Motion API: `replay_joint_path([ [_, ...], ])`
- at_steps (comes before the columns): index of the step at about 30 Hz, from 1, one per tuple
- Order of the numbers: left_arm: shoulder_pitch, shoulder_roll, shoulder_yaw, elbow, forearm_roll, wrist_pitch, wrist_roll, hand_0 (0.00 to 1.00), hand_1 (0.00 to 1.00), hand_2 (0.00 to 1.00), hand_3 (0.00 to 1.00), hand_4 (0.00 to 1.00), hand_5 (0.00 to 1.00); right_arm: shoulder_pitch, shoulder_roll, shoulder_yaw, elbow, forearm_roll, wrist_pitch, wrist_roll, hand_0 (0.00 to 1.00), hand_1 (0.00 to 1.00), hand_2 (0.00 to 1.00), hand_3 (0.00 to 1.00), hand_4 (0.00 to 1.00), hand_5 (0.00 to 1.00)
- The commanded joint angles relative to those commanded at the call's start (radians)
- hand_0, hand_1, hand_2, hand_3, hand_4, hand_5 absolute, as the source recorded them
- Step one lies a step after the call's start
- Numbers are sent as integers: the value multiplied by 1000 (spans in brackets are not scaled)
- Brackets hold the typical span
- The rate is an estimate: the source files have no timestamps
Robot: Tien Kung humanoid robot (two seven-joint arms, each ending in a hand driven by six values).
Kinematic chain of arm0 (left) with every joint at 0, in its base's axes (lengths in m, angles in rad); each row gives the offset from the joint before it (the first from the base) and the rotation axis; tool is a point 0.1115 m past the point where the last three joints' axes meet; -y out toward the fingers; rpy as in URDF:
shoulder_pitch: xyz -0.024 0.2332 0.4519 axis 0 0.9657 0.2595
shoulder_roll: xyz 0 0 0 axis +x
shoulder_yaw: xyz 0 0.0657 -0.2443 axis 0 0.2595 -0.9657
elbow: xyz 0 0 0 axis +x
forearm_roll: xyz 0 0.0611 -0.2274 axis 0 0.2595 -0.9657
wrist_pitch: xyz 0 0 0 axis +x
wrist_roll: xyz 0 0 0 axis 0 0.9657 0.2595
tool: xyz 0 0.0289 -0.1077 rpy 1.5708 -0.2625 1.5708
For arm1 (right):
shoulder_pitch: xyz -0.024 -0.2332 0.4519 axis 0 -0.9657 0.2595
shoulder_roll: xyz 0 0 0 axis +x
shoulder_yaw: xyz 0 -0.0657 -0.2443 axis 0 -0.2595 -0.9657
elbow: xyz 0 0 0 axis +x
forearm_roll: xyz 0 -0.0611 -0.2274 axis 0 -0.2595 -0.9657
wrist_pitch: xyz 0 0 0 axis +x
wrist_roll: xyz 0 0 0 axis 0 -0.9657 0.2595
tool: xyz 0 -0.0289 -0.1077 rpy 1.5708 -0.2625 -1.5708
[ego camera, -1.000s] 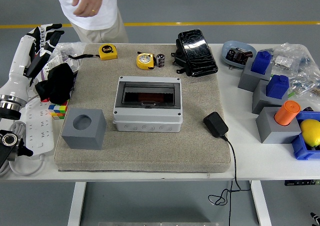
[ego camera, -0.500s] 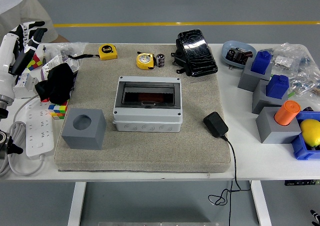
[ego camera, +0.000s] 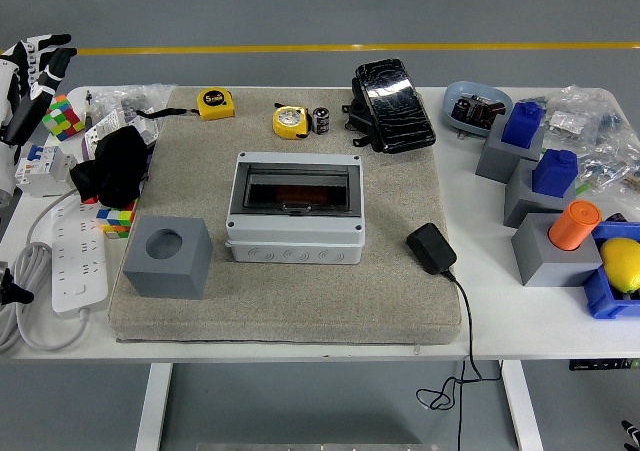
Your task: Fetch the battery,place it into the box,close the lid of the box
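The battery (ego camera: 321,120), a small black cylinder, stands on the beige mat (ego camera: 200,301) near its far edge, beside a yellow tape measure (ego camera: 291,121). The grey box (ego camera: 295,236) sits mid-mat with its dark see-through lid (ego camera: 297,184) lying flat over the top. My left hand (ego camera: 40,59) is up at the far left edge, well away from both, fingers stretched out and holding nothing. My right arm is out of the picture.
A grey cube with a hole (ego camera: 168,256) and a black cloth (ego camera: 115,163) lie left of the box, a black adapter (ego camera: 431,248) to its right, a black pouch (ego camera: 392,92) behind. A power strip (ego camera: 80,256) lies far left; blocks, an orange cylinder (ego camera: 574,225) and a lemon (ego camera: 622,263) crowd the right.
My left arm has drawn back toward the upper left edge. The person at the far side has walked off to the left and is gone.
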Motion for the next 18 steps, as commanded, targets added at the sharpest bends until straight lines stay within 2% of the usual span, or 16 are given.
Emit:
replay_joint_path([
  [18, 5, 3, 6, -2, -4, -30, -4, 673, 767, 741, 758, 998, 998, -8, 1, 7, 2, -3, 0, 1, 638, 656, 648, 534, 945, 436],
])
